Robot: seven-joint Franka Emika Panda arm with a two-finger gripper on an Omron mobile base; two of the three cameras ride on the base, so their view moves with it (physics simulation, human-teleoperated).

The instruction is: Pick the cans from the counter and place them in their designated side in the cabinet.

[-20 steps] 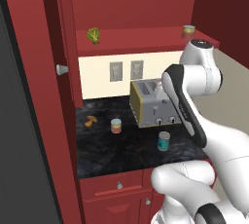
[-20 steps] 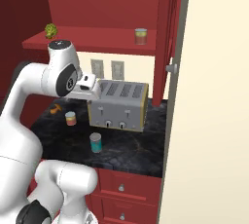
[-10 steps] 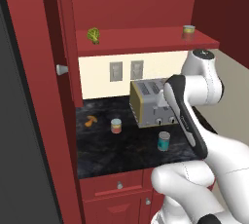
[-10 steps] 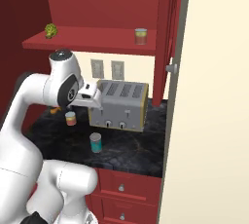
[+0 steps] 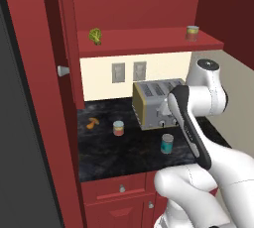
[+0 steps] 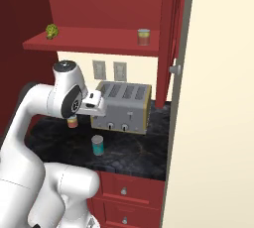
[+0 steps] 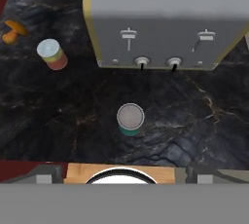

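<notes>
A teal-labelled can (image 5: 167,143) (image 6: 97,145) (image 7: 130,120) stands on the black counter (image 5: 114,155) (image 7: 58,116) in front of the toaster. A red-and-yellow can (image 5: 118,128) (image 6: 73,121) (image 7: 52,54) stands further left and back. Another can (image 5: 192,32) (image 6: 143,36) sits on the right side of the cabinet shelf (image 5: 149,42) (image 6: 94,44). My gripper (image 6: 95,107) hangs open above the counter, in front of the toaster, facing down. It holds nothing, and the teal can lies almost straight below it.
A silver four-slot toaster (image 5: 156,103) (image 6: 121,105) (image 7: 165,18) stands at the back of the counter. A green leafy lump (image 5: 95,35) (image 6: 51,30) sits on the shelf's left side. A small orange item (image 5: 92,122) (image 7: 12,30) lies at the counter's left. Red drawers (image 5: 119,188) (image 6: 124,191) sit below.
The arm has moved down a little, bringing the hand lower in front of the toaster. The cans have not moved.
</notes>
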